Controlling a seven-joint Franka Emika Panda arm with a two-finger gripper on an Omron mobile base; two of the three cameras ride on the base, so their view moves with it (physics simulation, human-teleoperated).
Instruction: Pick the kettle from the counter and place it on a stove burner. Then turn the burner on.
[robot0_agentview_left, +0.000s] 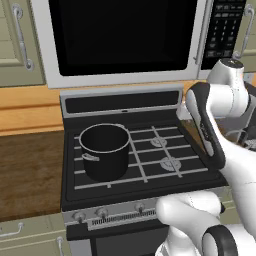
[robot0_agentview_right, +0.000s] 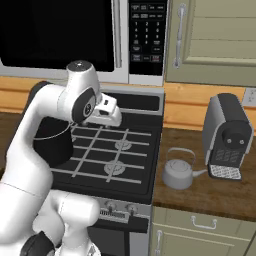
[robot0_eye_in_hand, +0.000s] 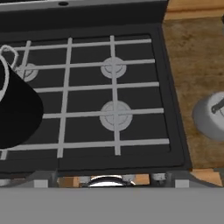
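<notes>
No readable brand or label anywhere; the microwave keypad (robot0_agentview_right: 146, 31) has white marks, but they're too small for you to read.

Kettle (robot0_agentview_right: 178, 170) sits upright on the brown worktop (robot0_agentview_right: 210, 192), just off the stove's right edge, spout toward the coffee machine (robot0_agentview_right: 227, 137), which stands at its 2 o'clock. In the hand view you see the kettle (robot0_eye_in_hand: 211, 114) at 3 o'clock, cut by the frame edge.

Black pot (robot0_agentview_left: 105, 151) sits on the stove's left side, over the front-left grate. Right-hand burners are bare: rear one (robot0_agentview_right: 123, 145) and front stove burner (robot0_agentview_right: 114, 167), the front one at dead centre of the hand view (robot0_eye_in_hand: 115, 116).

Arm: it rises from the base, elbow high in front of the microwave, wrist (robot0_agentview_right: 106, 111) held above the stove's back half, hand camera looking down over the right burners. Nothing touched.

Fingers: you can't see the tips clearly in any view; they stand released, wide apart, nothing between them.

Knobs (robot0_agentview_left: 102, 213) line the stove front.
</notes>
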